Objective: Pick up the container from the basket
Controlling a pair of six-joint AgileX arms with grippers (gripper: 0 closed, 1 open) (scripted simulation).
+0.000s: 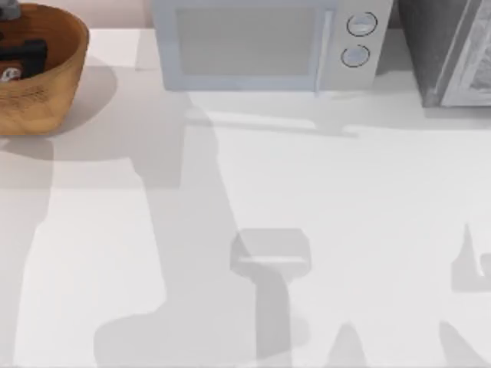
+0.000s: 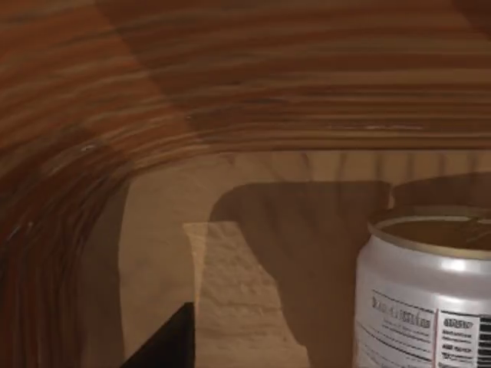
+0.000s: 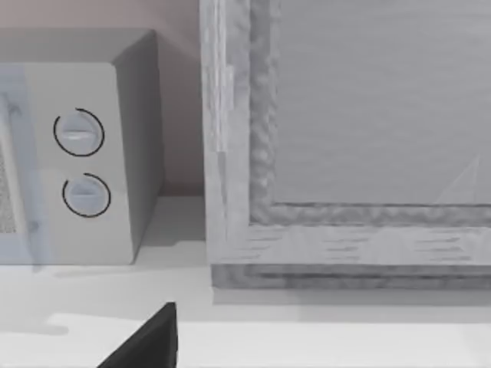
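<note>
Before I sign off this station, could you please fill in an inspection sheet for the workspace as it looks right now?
Surface: white table, crossed by arm shadows.
Job's things: basket at the table's far left corner; container stands upright on the basket floor, not lifted.
Clutter: nothing seen.
Grippers: left end effector is down inside the basket, beside the container; finger state cannot be told. A dark finger tip shows in the left wrist view. Right end effector faces the appliances at the back right; finger state cannot be told.
Cables: nothing seen.
Surroundings: microwave with two dials at the back centre; grey textured appliance at the back right.
</note>
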